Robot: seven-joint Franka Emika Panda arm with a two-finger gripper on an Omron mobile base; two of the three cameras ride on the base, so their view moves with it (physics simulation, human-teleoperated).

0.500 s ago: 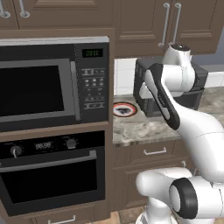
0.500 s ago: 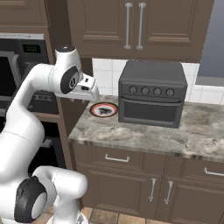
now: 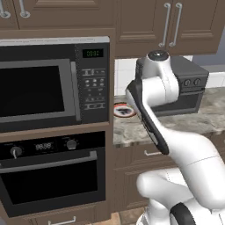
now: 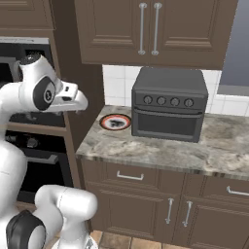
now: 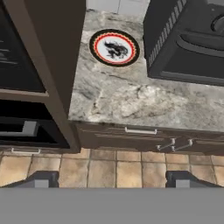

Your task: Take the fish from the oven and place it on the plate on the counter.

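Note:
The oven (image 3: 52, 176) is built into the wall column under a microwave, its glass door shut behind the long silver bar handle. The fish is hidden. The plate (image 3: 124, 110) (image 4: 115, 122), with a red-orange rim and dark figure on its white centre, lies on the stone counter (image 4: 155, 146) close to the column. My gripper (image 5: 113, 180) hangs high in front of the counter's left end, fingers wide apart and holding nothing, looking down on the plate (image 5: 114, 47) and the counter (image 5: 131, 100). From the right base camera, my white hand (image 4: 73, 101) hovers left of the plate, beside the column.
A dark grey toaster oven (image 4: 168, 104) (image 5: 188, 39) stands on the counter right of the plate. The black microwave (image 3: 44, 88) sits above the oven. Brown cabinets hang overhead and drawers (image 4: 130, 176) run under the counter. Tiled floor (image 5: 109, 168) lies below.
The arm has swung left, carrying the hand from over the counter toward the oven column. The plate and the base have not moved.

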